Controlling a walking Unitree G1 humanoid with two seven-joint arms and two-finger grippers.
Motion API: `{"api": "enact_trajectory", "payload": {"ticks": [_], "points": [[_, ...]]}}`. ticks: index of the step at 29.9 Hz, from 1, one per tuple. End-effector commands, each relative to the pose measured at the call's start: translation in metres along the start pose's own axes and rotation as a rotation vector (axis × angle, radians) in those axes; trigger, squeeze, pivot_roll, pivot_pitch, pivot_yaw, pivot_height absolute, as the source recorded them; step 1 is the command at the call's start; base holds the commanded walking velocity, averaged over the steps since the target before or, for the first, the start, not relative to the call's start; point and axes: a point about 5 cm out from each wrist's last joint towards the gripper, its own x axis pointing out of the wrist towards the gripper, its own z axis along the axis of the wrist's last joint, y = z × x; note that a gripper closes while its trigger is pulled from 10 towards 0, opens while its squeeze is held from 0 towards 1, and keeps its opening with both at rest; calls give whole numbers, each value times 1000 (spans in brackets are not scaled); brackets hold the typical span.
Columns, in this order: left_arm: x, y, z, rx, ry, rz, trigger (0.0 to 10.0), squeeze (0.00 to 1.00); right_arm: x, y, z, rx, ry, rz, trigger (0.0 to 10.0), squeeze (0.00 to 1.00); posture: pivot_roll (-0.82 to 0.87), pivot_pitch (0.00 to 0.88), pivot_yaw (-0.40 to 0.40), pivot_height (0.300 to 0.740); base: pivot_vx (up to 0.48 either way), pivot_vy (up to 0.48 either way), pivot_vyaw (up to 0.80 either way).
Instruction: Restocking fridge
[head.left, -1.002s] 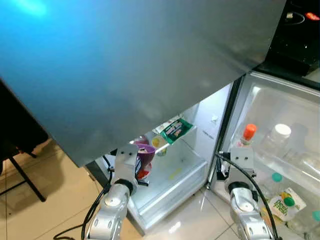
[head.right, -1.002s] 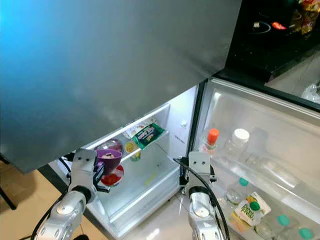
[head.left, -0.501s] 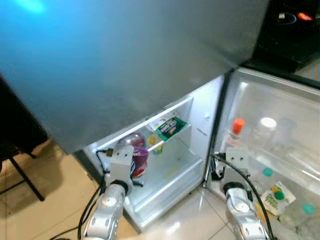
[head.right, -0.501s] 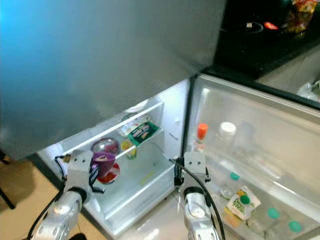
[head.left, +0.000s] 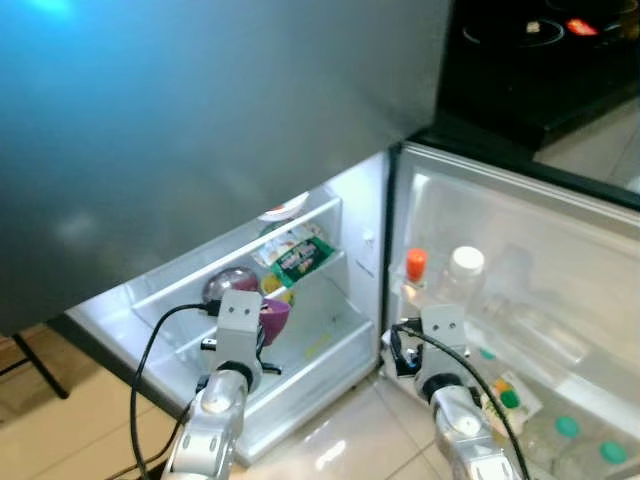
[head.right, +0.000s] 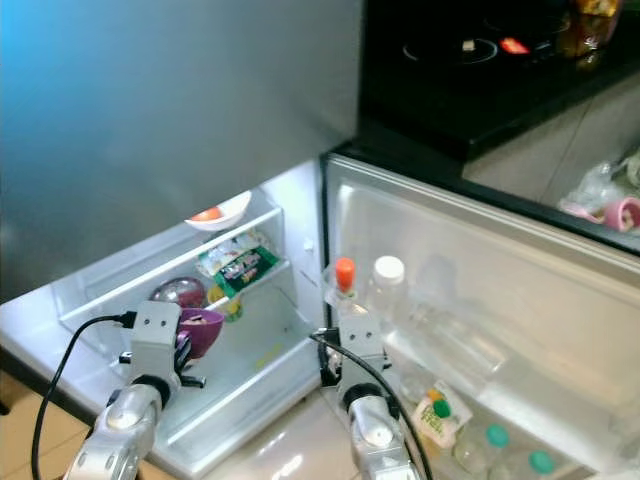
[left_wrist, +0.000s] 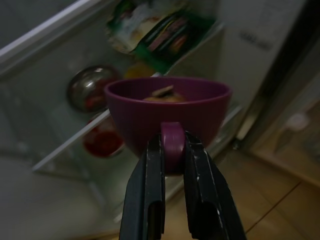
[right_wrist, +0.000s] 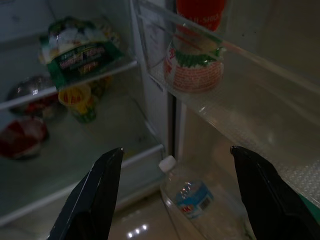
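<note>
Left claw (left_wrist: 172, 150) is clamping the purple bowl (left_wrist: 167, 112) by its handle; fridge shelf (left_wrist: 70, 145) is lying just ahead. Right claw (right_wrist: 172, 185) is hanging spread apart, idle.

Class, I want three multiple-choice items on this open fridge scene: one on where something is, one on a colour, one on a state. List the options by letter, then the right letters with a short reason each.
1. Where does the bottle with the orange cap stand?
A. On the floor
B. On a shelf of the open fridge door
C. On the black cooktop

2. What colour is the bowl held by the left pincer?
A. Purple
B. White
C. Yellow

3. In what state is the right pincer?
A. Shut on a bottle
B. Shut on nothing
C. Open, holding nothing

Answers:
1. B, the orange cap rises from the door shelf, beside a white-capped bottle.
2. A, the left wrist view shows a purple bowl whose tab sits between the two black fingers.
3. C, the right wrist view shows its fingers spread wide with nothing between them.
</note>
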Motion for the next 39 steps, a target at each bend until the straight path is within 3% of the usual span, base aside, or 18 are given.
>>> {"api": "enact_trajectory", "payload": {"ticks": [1, 15, 25, 39], "points": [[-2, 9, -2, 6, -1, 34, 10000, 0, 4, -14, 11, -4, -46, -61, 10000, 0, -16, 174, 85, 710, 277, -360, 0], [-5, 11, -1, -6, -23, 46, 10000, 0, 2, -9, 12, -15, -63, -10, 10000, 0, -15, 173, 84, 710, 20, -26, 566], [-7, 11, -3, -3, -15, 45, 10000, 0, 1, -2, 14, 2, -76, 40, 10000, 0, -15, 168, 85, 710, 0, 0, 0], [-6, 10, -3, 0, -12, 47, 10000, 0, 2, -6, 12, -5, -63, 7, 10000, 0, -12, 166, 82, 710, 0, 0, 595]]}}
